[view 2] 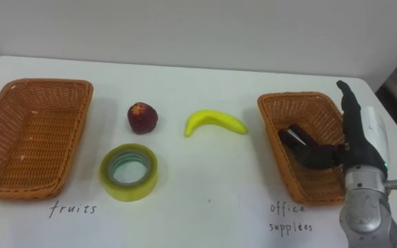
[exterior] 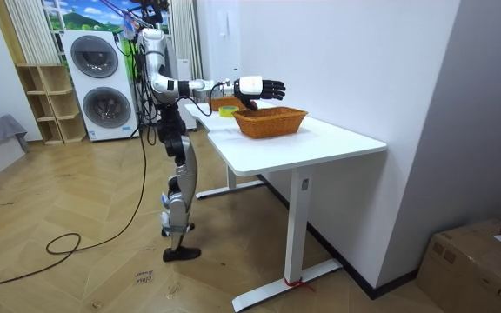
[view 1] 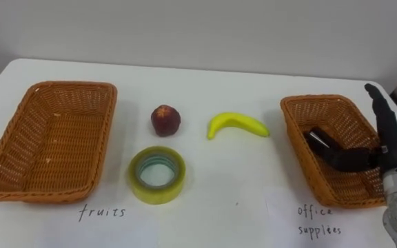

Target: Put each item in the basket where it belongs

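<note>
White table (exterior: 342, 139) hard against the wall; beyond its far end, stacked washers (exterior: 101, 83), wooden shelf (exterior: 46, 104) just beside; cardboard box (exterior: 477, 256) on the floor.

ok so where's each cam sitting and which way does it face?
Left eye view: on the robot's head, facing down at the white table; the right hand shows at the right, fingers straight, over the right basket.
Right eye view: same head, a little to the side, same table, same hand.
Room view: stands off in the room, faces the table and the standing robot.
Shared: all three show that hand over that basket.
</note>
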`<state>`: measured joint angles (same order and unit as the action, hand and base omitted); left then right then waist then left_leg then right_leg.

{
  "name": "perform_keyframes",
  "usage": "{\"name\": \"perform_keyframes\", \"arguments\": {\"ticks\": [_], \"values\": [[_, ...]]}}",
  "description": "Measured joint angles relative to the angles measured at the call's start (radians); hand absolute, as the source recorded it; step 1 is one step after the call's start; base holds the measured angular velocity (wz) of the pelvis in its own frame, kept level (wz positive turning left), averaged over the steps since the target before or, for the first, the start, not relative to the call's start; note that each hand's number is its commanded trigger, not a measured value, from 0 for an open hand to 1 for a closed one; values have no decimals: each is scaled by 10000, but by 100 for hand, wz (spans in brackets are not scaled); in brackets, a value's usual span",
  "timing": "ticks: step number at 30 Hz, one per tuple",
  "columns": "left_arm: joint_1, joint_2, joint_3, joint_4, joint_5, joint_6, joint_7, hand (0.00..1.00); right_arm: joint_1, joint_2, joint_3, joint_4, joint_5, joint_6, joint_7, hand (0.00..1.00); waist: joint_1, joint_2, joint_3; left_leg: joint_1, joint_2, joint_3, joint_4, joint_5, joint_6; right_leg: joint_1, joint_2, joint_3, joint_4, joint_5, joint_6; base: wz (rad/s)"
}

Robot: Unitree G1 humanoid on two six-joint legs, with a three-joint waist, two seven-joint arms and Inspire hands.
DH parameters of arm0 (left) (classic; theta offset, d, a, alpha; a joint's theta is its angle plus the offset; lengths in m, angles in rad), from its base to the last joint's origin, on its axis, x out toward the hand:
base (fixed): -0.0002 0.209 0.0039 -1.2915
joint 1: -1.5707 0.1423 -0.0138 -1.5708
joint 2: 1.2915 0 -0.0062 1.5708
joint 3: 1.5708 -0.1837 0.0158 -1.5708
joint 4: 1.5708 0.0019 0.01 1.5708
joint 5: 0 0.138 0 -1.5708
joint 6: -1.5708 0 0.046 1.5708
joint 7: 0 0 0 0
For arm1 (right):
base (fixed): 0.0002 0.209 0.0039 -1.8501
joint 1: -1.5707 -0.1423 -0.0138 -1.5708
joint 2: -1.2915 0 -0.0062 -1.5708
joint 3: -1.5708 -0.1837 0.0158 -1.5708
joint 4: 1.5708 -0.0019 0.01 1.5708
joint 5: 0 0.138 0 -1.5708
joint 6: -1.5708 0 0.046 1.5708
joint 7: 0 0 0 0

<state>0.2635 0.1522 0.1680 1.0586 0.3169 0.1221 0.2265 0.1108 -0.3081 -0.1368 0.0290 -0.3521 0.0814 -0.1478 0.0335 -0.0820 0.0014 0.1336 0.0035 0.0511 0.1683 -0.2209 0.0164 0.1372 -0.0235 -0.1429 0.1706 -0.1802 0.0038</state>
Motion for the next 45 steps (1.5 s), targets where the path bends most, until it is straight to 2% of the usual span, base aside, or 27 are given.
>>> {"name": "perform_keyframes", "arguments": {"ticks": [14, 20, 22, 26, 31, 37, 38, 45], "values": [[-46, 1, -59, 7, -20, -12, 0, 0, -2, 0, 0, -3, -25, -10, -1, 0, 22, -49, -40, 1, 0, -3, -3, 0, 0, -4, 2, 3, 5, 0, 0, 0], [-111, 1, -54, 89, -18, -22, -7, 0, -2, 0, 0, -5, -75, -12, 0, 0, 32, -68, -28, 6, 0, -3, -4, 0, 0, -2, -1, 6, 7, 0, 0, 0], [-144, 0, -56, 138, -25, -30, -7, 0, -3, 0, 0, -34, -62, -12, -1, 0, 36, -47, 0, -5, 2, -4, -5, 0, 0, -10, -2, -11, 10, 0, 0, 0], [-184, 0, -56, 137, -14, -186, -8, 0, -11, 1, 0, -451, -102, -29, -12, 0, 124, -93, -3, -40, 5, 19, -9, 0, 0, -91, 5, -23, 57, 0, 0, -2], [-181, 48, -81, 135, -8, -314, -36, 0, -78, 3, 3, -905, -95, -305, -30, 0, 264, -104, 46, -43, 11, 59, -11, 0, 0, -115, 13, 17, 63, 0, 0, -2], [-210, 49, -212, 221, -13, -387, -5, 0, -136, 8, 316, -1974, 414, -328, -43, 0, 359, -66, 48, -83, 21, 137, -11, -1, 2, -199, 16, 41, 137, 0, 0, 0], [-206, 49, -246, 222, -9, -389, 1, 0, -144, 9, 422, -2107, 576, -454, -45, 0, 359, -58, 48, -80, 27, 159, -9, -1, 2, -194, 21, 45, 138, 1, 0, 0], [-319, 48, -509, 458, -14, -404, 7, 0, -603, 18, 709, -2127, 1573, -584, -52, 0, 518, -17, 34, -69, 19, 162, -21, -1, 2, -158, 5, 31, 157, 0, 0, 0]]}}
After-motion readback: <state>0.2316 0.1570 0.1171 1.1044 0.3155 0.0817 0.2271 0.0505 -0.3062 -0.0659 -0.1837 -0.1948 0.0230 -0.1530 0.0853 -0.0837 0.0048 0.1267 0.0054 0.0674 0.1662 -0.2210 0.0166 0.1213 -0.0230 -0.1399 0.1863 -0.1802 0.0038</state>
